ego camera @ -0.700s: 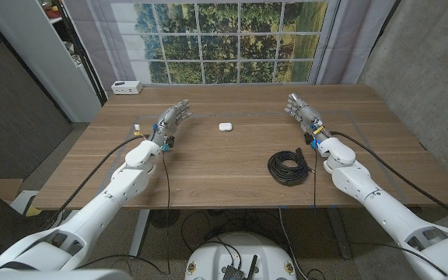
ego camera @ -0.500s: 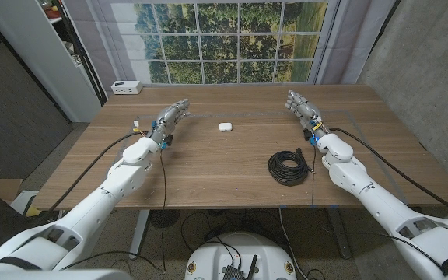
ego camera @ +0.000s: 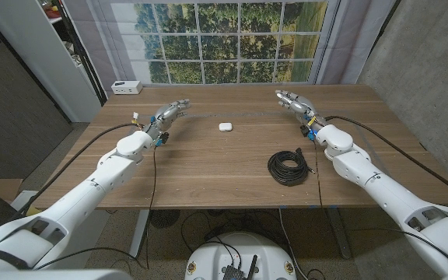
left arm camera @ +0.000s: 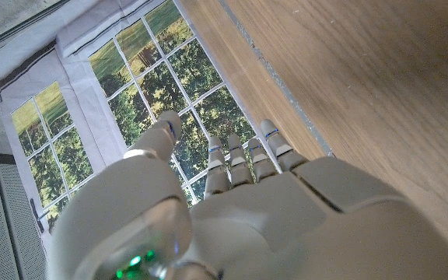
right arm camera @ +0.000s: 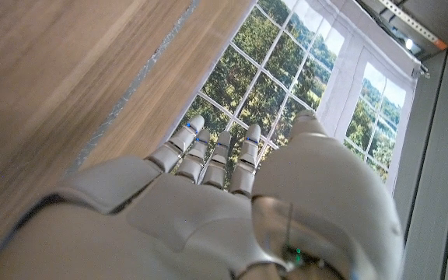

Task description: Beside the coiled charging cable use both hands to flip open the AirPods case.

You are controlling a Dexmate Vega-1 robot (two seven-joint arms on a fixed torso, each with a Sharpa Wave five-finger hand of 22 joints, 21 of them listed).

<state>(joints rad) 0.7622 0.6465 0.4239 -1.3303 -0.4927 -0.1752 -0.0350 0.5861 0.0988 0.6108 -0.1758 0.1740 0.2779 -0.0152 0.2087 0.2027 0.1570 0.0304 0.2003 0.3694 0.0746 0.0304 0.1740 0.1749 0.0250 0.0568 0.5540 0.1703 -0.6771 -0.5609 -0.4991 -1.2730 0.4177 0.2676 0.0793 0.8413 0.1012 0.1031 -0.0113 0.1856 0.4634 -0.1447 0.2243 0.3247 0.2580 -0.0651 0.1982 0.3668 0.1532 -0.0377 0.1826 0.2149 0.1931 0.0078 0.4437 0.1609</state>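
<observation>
The white AirPods case (ego camera: 225, 126) lies closed on the wooden table (ego camera: 216, 167), toward its far middle. A coiled black charging cable (ego camera: 289, 167) lies nearer, to the right of the case. My left hand (ego camera: 166, 115) hovers to the left of the case with its fingers stretched out and nothing in it. My right hand (ego camera: 295, 103) is to the right of the case, beyond the cable, fingers likewise extended and holding nothing. The left wrist view shows the palm side of my left hand (left arm camera: 232, 202) over bare wood, and the right wrist view the palm side of my right hand (right arm camera: 208, 202).
A small white box (ego camera: 125, 87) sits at the table's far left corner, in front of the window (ego camera: 224, 39). A thin tape line (ego camera: 255, 113) runs across the tabletop near the case. Black cables trail along both arms.
My right hand has moved inward toward the case and slightly farther from me. The case and cable have not moved.
</observation>
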